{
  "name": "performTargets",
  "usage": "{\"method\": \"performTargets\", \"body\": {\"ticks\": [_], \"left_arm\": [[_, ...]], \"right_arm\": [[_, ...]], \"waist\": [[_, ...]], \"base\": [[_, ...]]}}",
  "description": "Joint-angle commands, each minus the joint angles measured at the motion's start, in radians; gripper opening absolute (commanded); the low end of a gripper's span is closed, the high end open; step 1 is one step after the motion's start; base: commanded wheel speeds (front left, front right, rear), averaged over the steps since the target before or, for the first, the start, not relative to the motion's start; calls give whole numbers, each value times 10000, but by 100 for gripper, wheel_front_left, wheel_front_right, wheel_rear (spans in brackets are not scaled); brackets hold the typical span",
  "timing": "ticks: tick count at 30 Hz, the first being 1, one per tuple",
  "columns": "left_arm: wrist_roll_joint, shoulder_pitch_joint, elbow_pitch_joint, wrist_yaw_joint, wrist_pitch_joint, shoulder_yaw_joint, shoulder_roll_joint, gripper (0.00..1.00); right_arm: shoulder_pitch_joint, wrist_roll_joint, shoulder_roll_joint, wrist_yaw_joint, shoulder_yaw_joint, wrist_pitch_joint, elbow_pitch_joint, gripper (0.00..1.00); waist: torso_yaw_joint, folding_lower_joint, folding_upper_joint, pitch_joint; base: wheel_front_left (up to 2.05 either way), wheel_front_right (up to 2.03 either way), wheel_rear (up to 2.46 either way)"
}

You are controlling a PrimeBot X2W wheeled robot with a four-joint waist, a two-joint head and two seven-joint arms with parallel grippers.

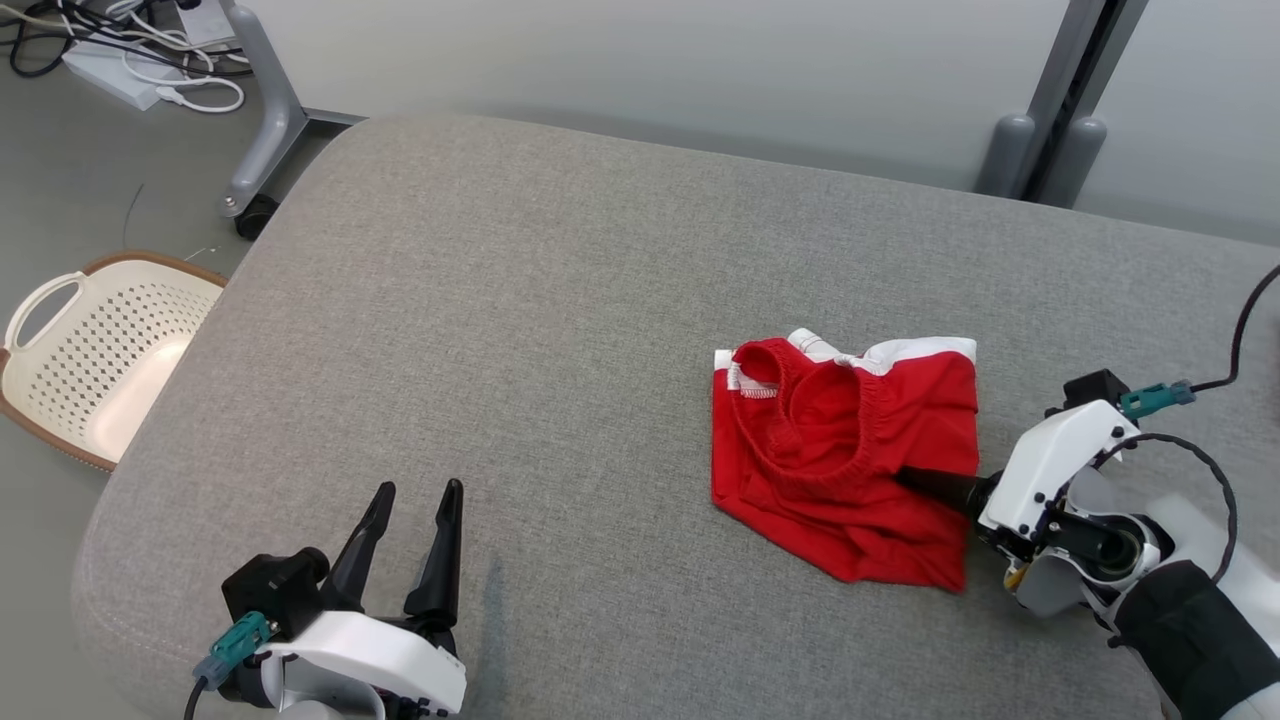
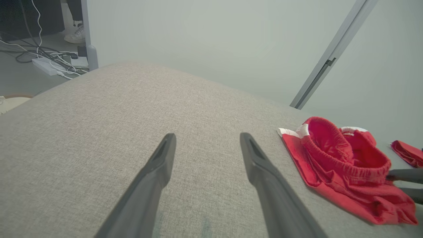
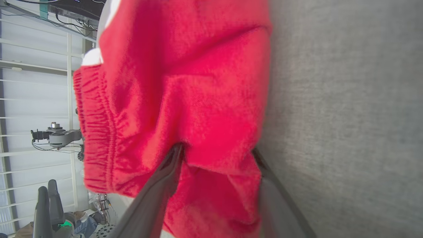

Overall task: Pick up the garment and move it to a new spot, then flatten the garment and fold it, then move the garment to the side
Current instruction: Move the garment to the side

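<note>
Leftward, open cushion beside garment.

The garment lies on the table's right half, with the right gripper at the garment's right edge, its fingers either side of a fold of cloth. The left gripper is well to the garment's left and nearer the robot, over the table. Farther left of the garment, off the table, a basket stands on the floor, with cables behind it.
</note>
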Motion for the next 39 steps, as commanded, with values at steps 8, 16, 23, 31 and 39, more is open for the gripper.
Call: {"method": "performTargets", "body": {"ticks": [8, 16, 23, 31, 39], "left_arm": [[-17, -202, 136, -34, -63, 72, 22, 100], [103, -96, 51, -51, -73, 54, 77, 100], [175, -213, -116, -65, -67, -40, 109, 100], [244, -540, -302, -84, -7, -156, 190, 100], [400, -1207, -549, -160, 187, -297, 438, 100]], "right_arm": [[-336, -261, -141, -1, 63, -425, -346, 0], [-647, -1245, -856, 1, 661, -1180, -1548, 0], [-1226, -2028, -1669, -1, 1293, -1339, -2554, 0], [-2036, -2315, -2319, -1, 1565, -1461, -3164, 0], [-3219, -2522, -3115, -1, 1882, -1715, -3503, 0]], "waist": [[47, 0, 0, -52], [-509, 0, 0, -198], [-1429, 0, 0, -64], [-2231, 0, 0, 570], [-2948, 0, 0, 1835]], "base": [[0, 0, 0], [0, 0, 0], [0, 0, 0], [0, 0, 0], [0, 0, 0]]}}
